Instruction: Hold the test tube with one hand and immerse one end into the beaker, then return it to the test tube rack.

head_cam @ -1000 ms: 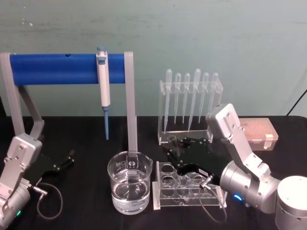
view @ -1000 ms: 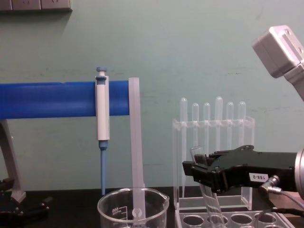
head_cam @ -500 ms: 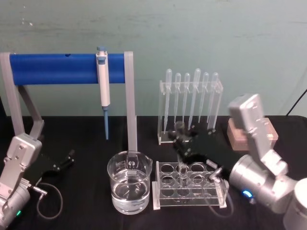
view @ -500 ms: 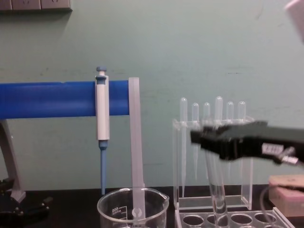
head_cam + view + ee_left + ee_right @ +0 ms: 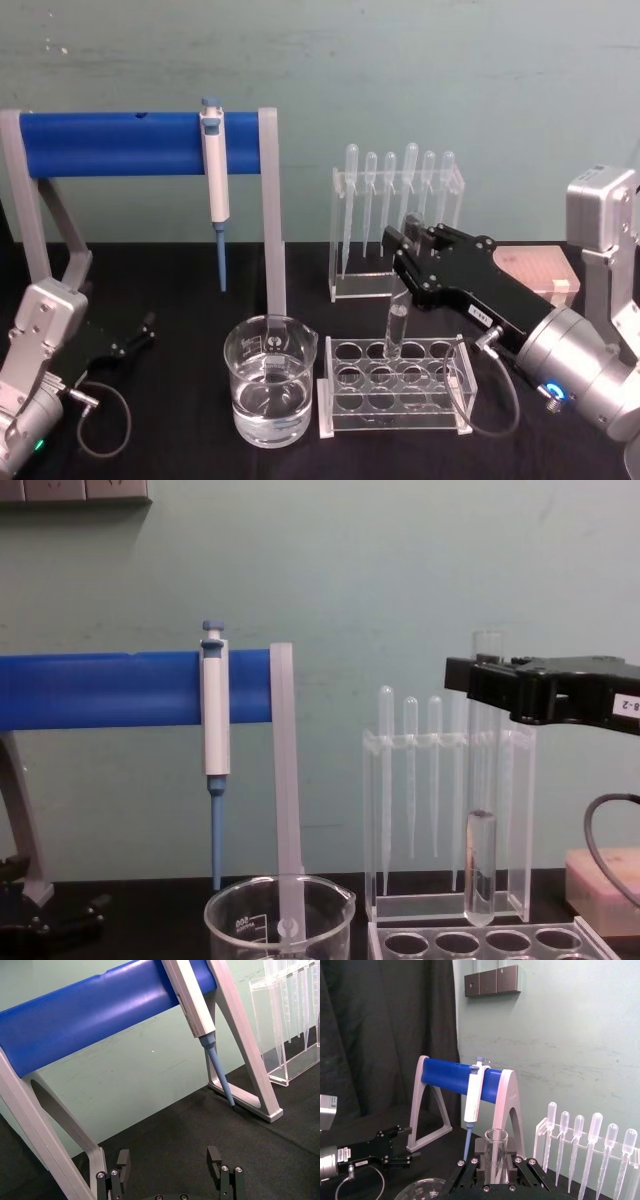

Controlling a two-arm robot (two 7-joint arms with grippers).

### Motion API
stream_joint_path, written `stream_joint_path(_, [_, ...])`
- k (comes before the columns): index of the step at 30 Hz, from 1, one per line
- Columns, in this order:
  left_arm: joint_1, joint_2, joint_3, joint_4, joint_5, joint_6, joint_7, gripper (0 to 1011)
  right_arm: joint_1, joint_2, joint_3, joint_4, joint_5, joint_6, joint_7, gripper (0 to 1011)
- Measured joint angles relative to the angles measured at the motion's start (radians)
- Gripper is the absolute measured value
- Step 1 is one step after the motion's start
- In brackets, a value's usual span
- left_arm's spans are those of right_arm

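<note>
I am holding the test tube [image 5: 480, 865] upright in my right gripper [image 5: 403, 258], jaws clamped just under its rim, so its foot is hanging plumb over the rack [image 5: 440, 412] beneath. The beaker [image 5: 270, 385] is sitting lower, leftward. My left gripper [image 5: 167, 1157] is idling on the counter [image 5: 180, 290], jaws apart. Tube's foot clearing the holes: unclear.

Black right tool [image 5: 402, 258] with white label [image 5: 478, 315], silver cylindrical wrist [image 5: 580, 368], blue light [image 5: 553, 391], grey cable [image 5: 512, 397].
</note>
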Motion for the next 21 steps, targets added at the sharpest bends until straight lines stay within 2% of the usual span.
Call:
stream_joint_path(10, [0.0, 0.0, 0.0, 0.0, 0.0, 0.0, 0.0, 1000, 0.022, 0.017, -0.014, -0.016, 0.002, 0.011, 0.0, 230])
stream_joint_path(15, [0.0, 0.0, 0.0, 0.0, 0.0, 0.0, 0.0, 1000, 0.058, 0.016, -0.04, -0.03, -0.009, 0.032, 0.0, 231])
stream_joint_path(21, [0.0, 0.0, 0.0, 0.0, 0.0, 0.0, 0.0, 1000, 0.14, -0.018, -0.099, -0.024, -0.02, 0.075, 0.005, 230])
